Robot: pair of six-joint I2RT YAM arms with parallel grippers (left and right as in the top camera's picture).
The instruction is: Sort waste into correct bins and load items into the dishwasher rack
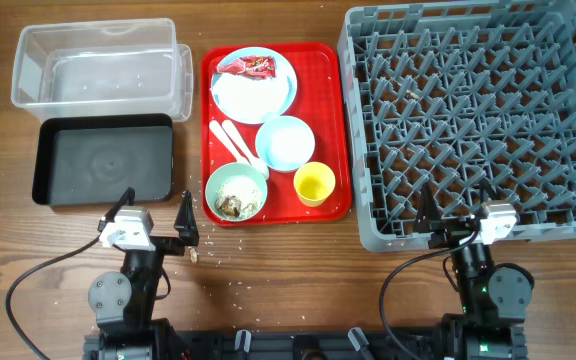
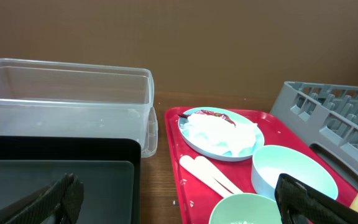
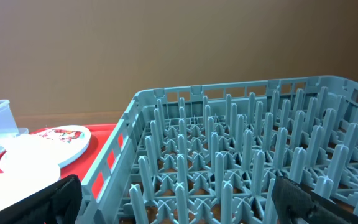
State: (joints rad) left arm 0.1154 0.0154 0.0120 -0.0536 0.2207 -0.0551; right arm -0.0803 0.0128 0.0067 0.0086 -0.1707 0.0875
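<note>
The pale blue plate (image 1: 287,78) on the red serving tray (image 1: 324,110) holds the red wrapper (image 1: 248,67) and white tissue (image 1: 244,96). Near them are the pale blue bowl (image 1: 285,142), the yellow cup (image 1: 314,184), the white fork and spoon (image 1: 234,140), and the pale green bowl (image 1: 211,181) with food scraps (image 1: 235,203). The clear tub (image 1: 98,65) and the black tray (image 1: 103,160) lie left. The grey rack (image 1: 478,120) is right. My left gripper (image 1: 153,216) is open and empty at the black tray's near edge. My right gripper (image 1: 455,213) is open and empty at the rack's near edge.
A few rice bits (image 1: 196,255) lie on the wood table by my left gripper. In the left wrist view the black tray (image 2: 55,168) and green bowl (image 2: 244,208) flank the gap between my fingers (image 2: 176,194). The right wrist view shows rack pegs (image 3: 241,155).
</note>
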